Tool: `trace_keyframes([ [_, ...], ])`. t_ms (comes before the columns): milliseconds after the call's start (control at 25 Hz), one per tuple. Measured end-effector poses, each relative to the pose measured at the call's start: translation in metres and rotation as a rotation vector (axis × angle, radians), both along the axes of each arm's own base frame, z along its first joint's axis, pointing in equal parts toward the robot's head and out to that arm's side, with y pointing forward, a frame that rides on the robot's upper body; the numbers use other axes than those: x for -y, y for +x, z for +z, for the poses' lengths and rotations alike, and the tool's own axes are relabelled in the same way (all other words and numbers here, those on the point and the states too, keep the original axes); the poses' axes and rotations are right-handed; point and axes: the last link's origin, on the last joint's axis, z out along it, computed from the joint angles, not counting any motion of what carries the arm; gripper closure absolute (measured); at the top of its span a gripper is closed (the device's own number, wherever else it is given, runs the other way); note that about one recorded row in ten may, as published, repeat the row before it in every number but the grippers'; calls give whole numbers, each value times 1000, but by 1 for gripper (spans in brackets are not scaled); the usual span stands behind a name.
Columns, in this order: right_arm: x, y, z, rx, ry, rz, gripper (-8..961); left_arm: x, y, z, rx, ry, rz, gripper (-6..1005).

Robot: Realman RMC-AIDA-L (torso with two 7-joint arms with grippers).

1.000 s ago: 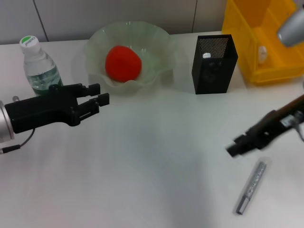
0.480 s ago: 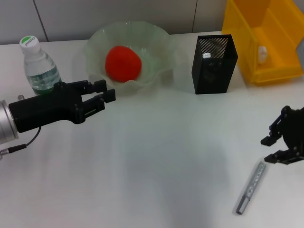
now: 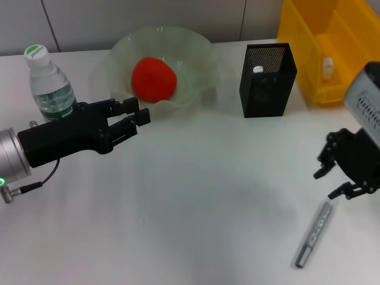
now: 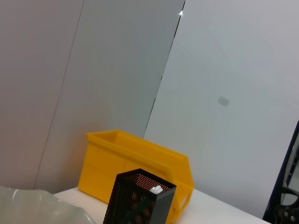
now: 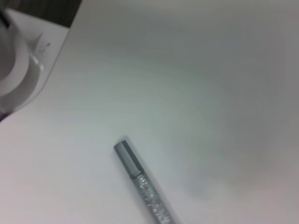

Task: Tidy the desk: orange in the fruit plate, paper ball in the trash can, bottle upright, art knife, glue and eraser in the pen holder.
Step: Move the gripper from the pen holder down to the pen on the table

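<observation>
The right gripper (image 3: 335,181) hangs with fingers spread just above the knife (image 3: 314,233), which lies on the table (image 3: 196,196). The left gripper (image 3: 138,119), fingers slightly apart, hovers before the fruit plate (image 3: 205,65).

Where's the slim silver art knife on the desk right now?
In the head view, the slim silver art knife lies flat on the white desk at the robot's near right, just below the open black right gripper.
</observation>
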Motion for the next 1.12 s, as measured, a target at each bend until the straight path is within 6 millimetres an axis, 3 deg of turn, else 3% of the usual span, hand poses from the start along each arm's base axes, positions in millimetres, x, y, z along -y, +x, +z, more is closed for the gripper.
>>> trace_keyframes([
  [80,-5,-1,-9,21,-37,98,602,3,-3,-1,2,0,9,623],
  [480,-3,18,-43,36,-181,200,604,8,-12,-1,8,7,45,623],
  [1120,-2,14,-50,29,-220,200,620,9,-13,-4,28,15,52,624],
])
